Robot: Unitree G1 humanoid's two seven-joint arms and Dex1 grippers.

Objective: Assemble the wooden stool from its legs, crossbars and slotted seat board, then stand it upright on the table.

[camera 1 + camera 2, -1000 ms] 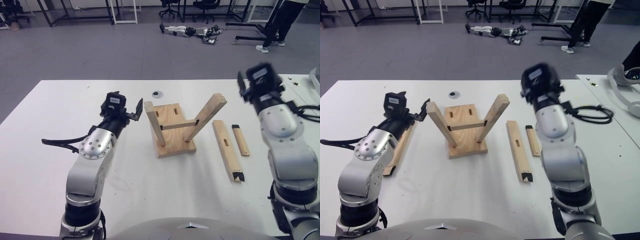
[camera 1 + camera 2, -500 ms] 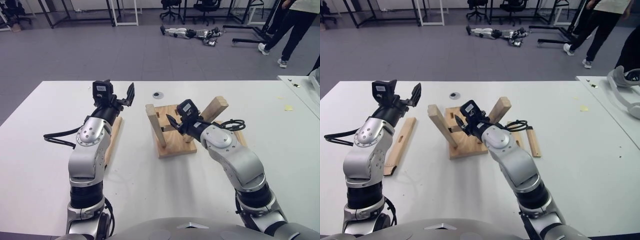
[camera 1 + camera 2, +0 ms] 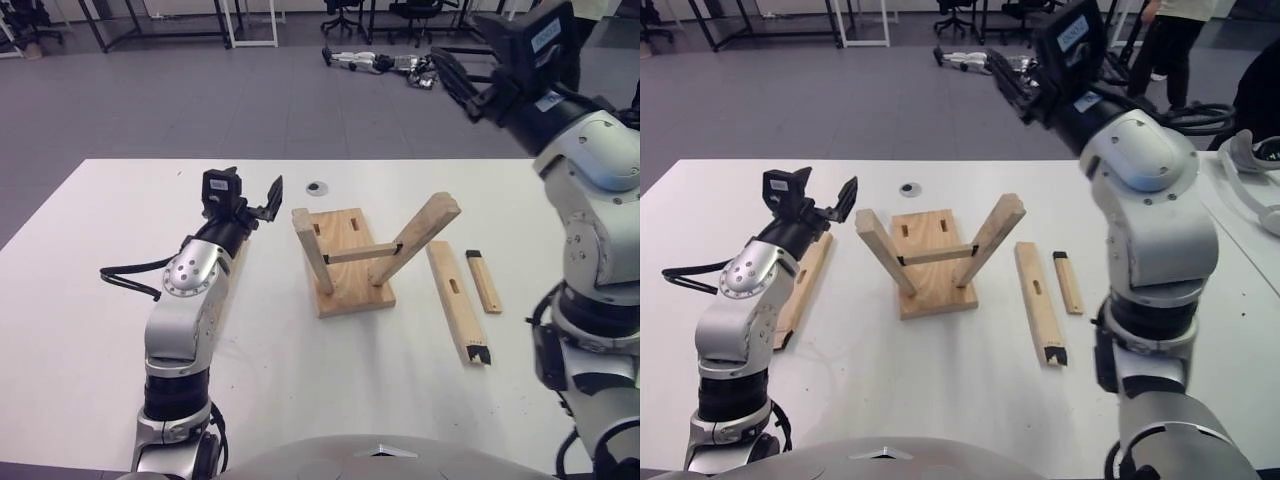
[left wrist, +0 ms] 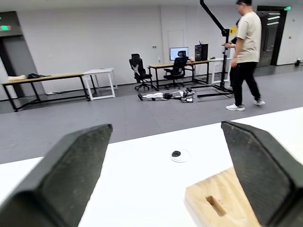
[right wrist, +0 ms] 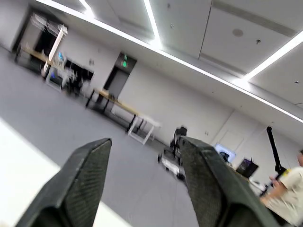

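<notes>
The slotted seat board [image 3: 352,282] lies flat mid-table. Two legs stand in it, a left leg [image 3: 310,250] and a right leg [image 3: 417,237] that leans outward, with a thin crossbar [image 3: 360,253] joining them. A loose leg [image 3: 455,300] and a short crossbar [image 3: 484,281] lie on the table to the right of the board. Another leg [image 3: 798,290] lies under my left arm. My left gripper [image 3: 247,200] is open just left of the board, holding nothing; a slotted wooden piece [image 4: 222,203] shows beyond its fingers [image 4: 85,161]. My right gripper [image 3: 480,72] is open, raised high above the table's far right.
A round grommet [image 3: 317,187] sits in the table top behind the seat board. A black cable [image 3: 125,278] trails from my left arm. A white object [image 3: 1248,158] rests on a second table at the right.
My right arm has swung from the crossbar at the seat board up and to the right, high above the table. My left gripper has barely moved, still open.
</notes>
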